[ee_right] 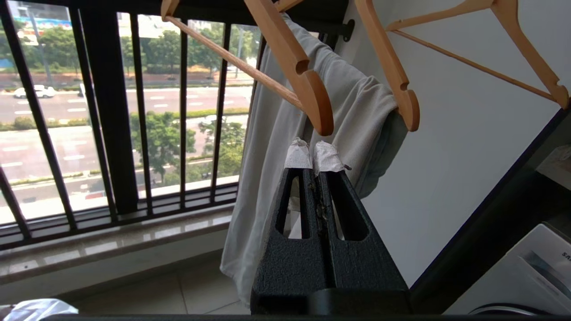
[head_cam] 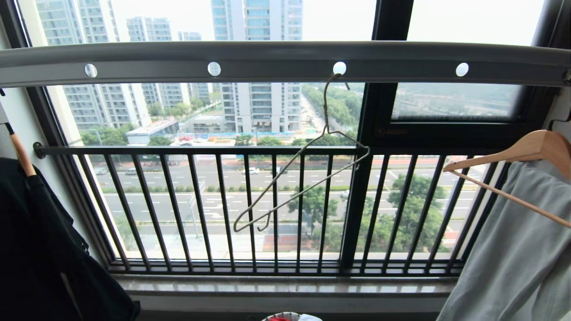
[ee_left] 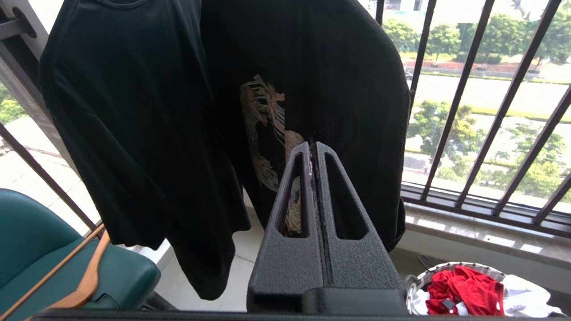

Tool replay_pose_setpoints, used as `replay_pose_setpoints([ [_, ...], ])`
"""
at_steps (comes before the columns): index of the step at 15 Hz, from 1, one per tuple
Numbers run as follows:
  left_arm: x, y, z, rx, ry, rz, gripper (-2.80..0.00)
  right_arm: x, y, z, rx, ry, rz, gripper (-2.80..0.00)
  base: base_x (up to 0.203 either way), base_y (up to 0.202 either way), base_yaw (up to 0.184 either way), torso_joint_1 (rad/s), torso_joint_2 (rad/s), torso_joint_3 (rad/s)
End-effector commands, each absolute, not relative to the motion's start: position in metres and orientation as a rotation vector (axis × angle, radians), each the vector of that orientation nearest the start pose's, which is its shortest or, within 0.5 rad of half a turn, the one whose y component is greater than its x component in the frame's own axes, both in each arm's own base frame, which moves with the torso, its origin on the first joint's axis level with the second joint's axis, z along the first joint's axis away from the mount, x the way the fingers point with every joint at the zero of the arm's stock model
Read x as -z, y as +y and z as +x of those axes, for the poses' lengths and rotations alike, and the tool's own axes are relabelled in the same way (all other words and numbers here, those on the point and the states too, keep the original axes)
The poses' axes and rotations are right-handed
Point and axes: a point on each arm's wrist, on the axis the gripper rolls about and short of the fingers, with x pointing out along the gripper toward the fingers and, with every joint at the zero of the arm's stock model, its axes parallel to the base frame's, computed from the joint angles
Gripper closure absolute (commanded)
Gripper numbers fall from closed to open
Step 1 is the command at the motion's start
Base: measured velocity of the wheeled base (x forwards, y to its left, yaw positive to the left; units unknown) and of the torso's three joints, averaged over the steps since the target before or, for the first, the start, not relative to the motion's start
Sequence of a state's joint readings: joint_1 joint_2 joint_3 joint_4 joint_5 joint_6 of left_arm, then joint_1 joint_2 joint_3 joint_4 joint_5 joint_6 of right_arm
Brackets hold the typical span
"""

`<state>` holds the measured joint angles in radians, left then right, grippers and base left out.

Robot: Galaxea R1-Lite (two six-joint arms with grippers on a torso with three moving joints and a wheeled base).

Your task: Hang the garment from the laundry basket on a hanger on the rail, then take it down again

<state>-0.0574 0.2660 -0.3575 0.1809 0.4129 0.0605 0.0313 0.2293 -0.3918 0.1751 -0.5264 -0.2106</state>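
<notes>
The thin wire hanger (head_cam: 308, 174) hangs empty and tilted from a hole in the grey rail (head_cam: 285, 62) in the head view. The red garment (ee_left: 466, 290) lies crumpled in the round laundry basket (ee_left: 417, 278) on the floor below the window, with white cloth beside it; the basket's rim (head_cam: 287, 316) just shows at the bottom of the head view. My left gripper (ee_left: 313, 145) is shut and empty, pointing at a black T-shirt. My right gripper (ee_right: 313, 151), with white-taped tips, is shut and empty near the grey garment. Neither arm shows in the head view.
A black printed T-shirt (ee_left: 223, 111) hangs at the left. A pale grey garment (ee_right: 312, 133) hangs on a wooden hanger (head_cam: 522, 156) at the right, with another wooden hanger (ee_right: 468, 49) by the wall. A teal chair (ee_left: 53, 258) holds a wooden hanger. The black balcony railing (head_cam: 267, 200) stands behind.
</notes>
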Motion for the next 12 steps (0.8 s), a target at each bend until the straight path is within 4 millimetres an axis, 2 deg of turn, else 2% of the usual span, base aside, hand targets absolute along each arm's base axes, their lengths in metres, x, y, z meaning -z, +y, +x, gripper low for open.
replay_pose_setpoints([
  [1, -0.143, 0.009, -0.030, -0.348, 0.072, 0.076, 0.00, -0.145, -0.011, -0.044, 0.451, 0.006, -0.198, 0.00, 0.000, 0.000, 0.000, 0.000, 0.00, 0.000],
  [2, -0.133, 0.008, -0.035, -0.294, 0.046, 0.070, 0.00, -0.129, -0.010, -0.046, 0.410, -0.003, -0.198, 0.00, 0.000, 0.000, 0.000, 0.000, 0.00, 0.000],
  [4, -0.112, 0.005, -0.041, -0.189, -0.003, 0.062, 0.00, -0.096, -0.009, -0.035, 0.347, 0.047, -0.193, 0.00, 0.000, 0.000, 0.000, 0.000, 0.00, 0.000],
  [6, -0.091, 0.004, -0.034, -0.138, 0.058, 0.065, 0.00, -0.091, -0.006, -0.029, 0.222, -0.002, -0.140, 0.00, 0.000, 0.000, 0.000, 0.000, 0.00, 0.000],
  [9, -0.086, 0.002, -0.030, -0.068, 0.057, 0.050, 0.00, -0.085, -0.002, -0.026, 0.044, -0.006, -0.124, 0.00, 0.000, 0.000, 0.000, 0.000, 0.00, 0.000],
  [12, -0.075, 0.000, -0.027, 0.011, 0.093, 0.080, 0.00, -0.075, 0.000, -0.023, -0.041, 0.005, -0.100, 0.00, 0.000, 0.000, 0.000, 0.000, 0.00, 0.000],
])
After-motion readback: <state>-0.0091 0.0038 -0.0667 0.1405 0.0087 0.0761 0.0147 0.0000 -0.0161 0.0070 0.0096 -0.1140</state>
